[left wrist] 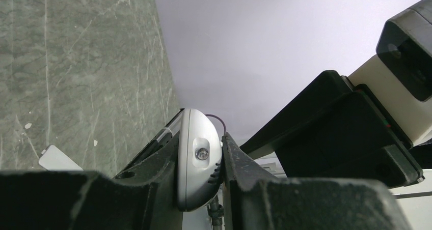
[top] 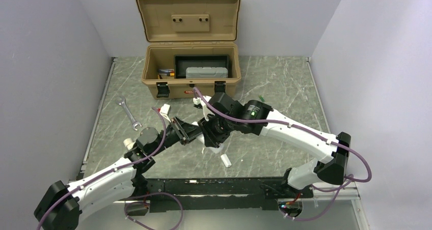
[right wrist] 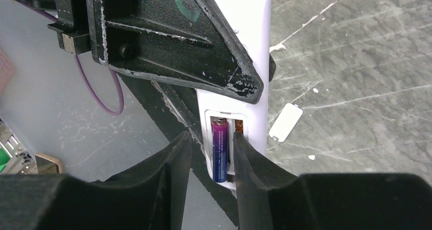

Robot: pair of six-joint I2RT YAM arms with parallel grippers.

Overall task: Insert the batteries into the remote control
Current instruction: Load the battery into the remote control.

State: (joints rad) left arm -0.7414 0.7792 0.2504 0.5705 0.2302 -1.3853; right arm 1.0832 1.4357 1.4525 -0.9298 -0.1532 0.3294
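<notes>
L pincer (left wrist: 199, 159) clamped on remote control (right wrist: 249, 47), held above mid-bench (right wrist: 356, 62), back facing R pincer (right wrist: 211, 138), whose fingers flank seated purple battery (right wrist: 220, 151); gripping or apart, can't tell. Neighbouring slot (right wrist: 238, 124) empty.

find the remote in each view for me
top external: remote at centre, mostly hidden, only a white end showing.
left wrist: remote bottom centre, seen end-on, clamped in the left hand.
right wrist: remote at centre, running top to bottom, with a purple battery in its open bay.
shared landmark: the loose white tab, lower left in left wrist, right of the remote in right wrist.
</notes>
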